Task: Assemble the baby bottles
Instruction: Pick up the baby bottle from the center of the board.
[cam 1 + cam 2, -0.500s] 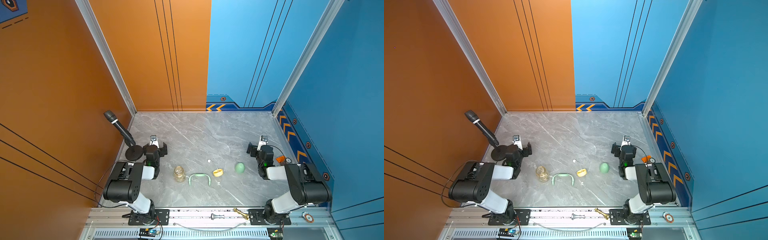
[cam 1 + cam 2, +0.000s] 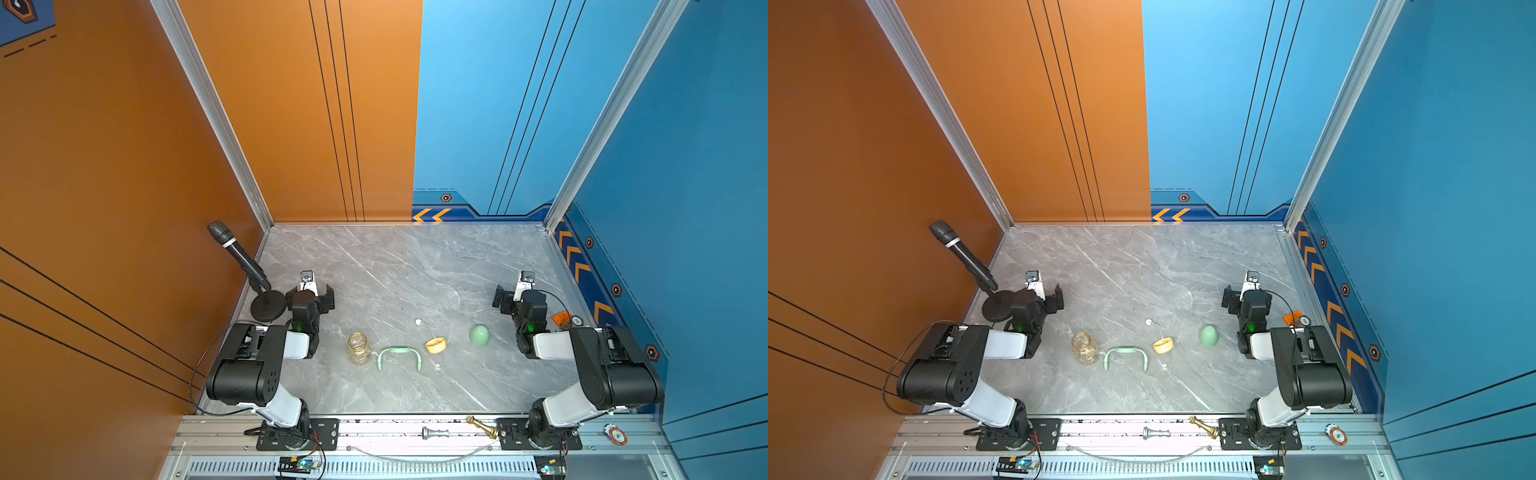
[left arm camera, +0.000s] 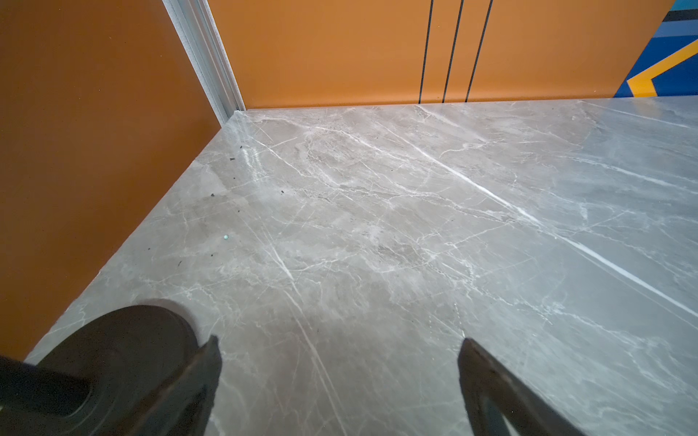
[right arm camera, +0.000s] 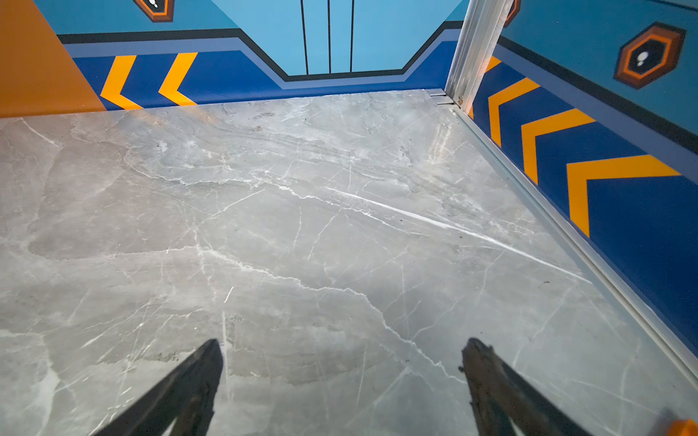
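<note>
Nothing assembled yet. All four bottle parts lie loose and apart in a row on the near half of the marble table [image 2: 415, 270]. From left to right: clear bottle body [image 2: 358, 348], upright with an open mouth; mint handle ring [image 2: 399, 357], lying flat; yellow collar [image 2: 436, 345], whose teat I cannot make out; mint dome cap [image 2: 479, 335].

My left gripper [image 2: 309, 296] sits at the left edge beside the microphone stand [image 2: 268, 305], jaws spread wide, holding nothing; my wrist view shows only bare marble between the fingers [image 3: 196, 377]. My right gripper [image 2: 515, 297] sits at the right edge, just right of the cap, jaws also spread and empty.

Judged remaining: ring onto body, collar screwed on, cap on top. That is every step. Two chess pieces [image 2: 457, 430] lie on the near rail; irrelevant.
</note>
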Controlling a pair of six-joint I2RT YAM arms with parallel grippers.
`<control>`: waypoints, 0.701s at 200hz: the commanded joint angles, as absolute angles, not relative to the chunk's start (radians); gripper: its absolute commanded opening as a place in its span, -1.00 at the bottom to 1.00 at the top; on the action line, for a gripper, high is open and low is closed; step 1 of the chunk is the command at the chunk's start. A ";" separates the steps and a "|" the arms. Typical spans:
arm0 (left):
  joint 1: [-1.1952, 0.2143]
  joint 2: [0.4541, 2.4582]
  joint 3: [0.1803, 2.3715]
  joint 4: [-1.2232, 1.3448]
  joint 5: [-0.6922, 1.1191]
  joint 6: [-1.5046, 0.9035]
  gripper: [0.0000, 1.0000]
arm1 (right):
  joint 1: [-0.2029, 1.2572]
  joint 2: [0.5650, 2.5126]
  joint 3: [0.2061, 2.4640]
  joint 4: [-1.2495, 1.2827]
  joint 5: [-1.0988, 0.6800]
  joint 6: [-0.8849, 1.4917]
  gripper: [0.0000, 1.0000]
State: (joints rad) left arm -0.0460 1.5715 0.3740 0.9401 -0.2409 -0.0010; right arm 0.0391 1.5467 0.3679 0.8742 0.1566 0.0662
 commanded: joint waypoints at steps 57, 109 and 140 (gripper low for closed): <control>-0.040 1.560 0.376 0.927 -0.221 -0.008 0.95 | 0.032 1.532 0.387 0.857 0.144 0.057 0.99; -0.039 1.560 0.375 0.927 -0.221 -0.008 0.95 | 0.035 1.532 0.385 0.858 0.150 0.054 0.99; -0.060 1.510 0.355 0.944 -0.221 0.026 0.95 | 0.056 1.472 0.398 0.821 0.173 0.037 0.99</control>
State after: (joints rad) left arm -0.0460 1.5715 0.3740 0.9398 -0.2371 -0.0006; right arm 0.0391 1.5467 0.3679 0.8742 0.1566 0.0662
